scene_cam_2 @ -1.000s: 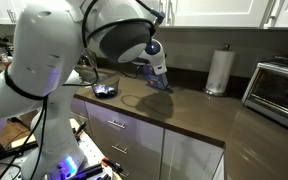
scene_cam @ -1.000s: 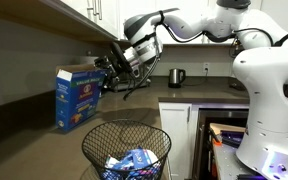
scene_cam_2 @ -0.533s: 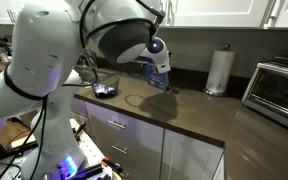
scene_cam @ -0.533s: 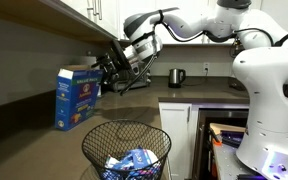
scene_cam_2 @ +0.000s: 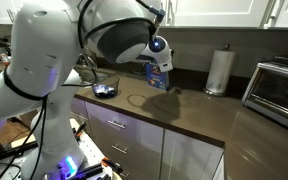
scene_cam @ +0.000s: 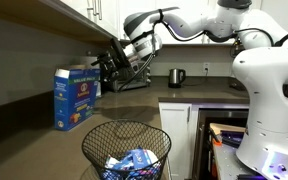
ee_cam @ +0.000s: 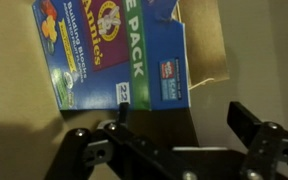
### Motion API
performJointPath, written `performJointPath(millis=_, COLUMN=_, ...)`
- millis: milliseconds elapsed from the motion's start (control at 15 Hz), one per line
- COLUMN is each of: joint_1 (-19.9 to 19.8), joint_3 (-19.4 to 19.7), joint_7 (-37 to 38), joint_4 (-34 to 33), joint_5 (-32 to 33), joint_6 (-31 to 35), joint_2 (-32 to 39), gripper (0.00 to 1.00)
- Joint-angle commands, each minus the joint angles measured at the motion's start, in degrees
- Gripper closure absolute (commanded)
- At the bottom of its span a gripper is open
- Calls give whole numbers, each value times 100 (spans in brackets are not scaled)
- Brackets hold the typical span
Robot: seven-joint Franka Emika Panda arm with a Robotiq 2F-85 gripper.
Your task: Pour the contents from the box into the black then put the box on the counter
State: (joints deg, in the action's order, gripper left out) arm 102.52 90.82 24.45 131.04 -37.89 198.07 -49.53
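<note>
The box (scene_cam: 76, 100) stands on the counter (scene_cam_2: 196, 116), and packets (scene_cam: 132, 162) lie in the wastebasket (scene_cam: 162, 148).

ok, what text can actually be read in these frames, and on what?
"E PACK": white letters on the box, green band, wrist view; the start is cut off.
Lettering on its broad face: "Annie's" and "Building Blocks".
Small label on the narrow side: partly reads "SCAN".
Exterior view 1: "Annie's" can be made out on the box; exterior view 2: box lettering too small to read.

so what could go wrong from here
1. The box stands upright, tall and narrow, on the counter, with the open jaws close beside its top. A careless arm move could clip and topple it.
2. Its top flap is open, so a fall could spill anything left inside; whether it is empty cannot be seen.
</note>
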Motion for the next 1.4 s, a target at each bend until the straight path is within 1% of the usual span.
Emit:
performJointPath(millis=0, joint_1=-24, joint_3=-76, joint_7=179, joint_4=-47, joint_5=-76, joint_6=-16, joint_2=192, gripper=0)
performJointPath(millis=400, joint_1=3, joint_3=-81, joint_7=168, joint_4=-64, joint_5=-76, joint_6=-18, joint_2=191, gripper=0)
performJointPath(millis=933, joint_1=-55, joint_3=-117, joint_7=141, joint_4=44, joint_5=-63, joint_6=-21, joint_2=194, gripper=0)
performJointPath(millis=1067, joint_1=-50, joint_3=-97, joint_7=122, joint_4=159, joint_5=-81, joint_6=-26, joint_2=287, gripper=0)
performJointPath(millis=1333, joint_1=-136, joint_3=-138, joint_7=161, joint_4=638, joint_5=-197, joint_6=-43, joint_2=679, gripper=0)
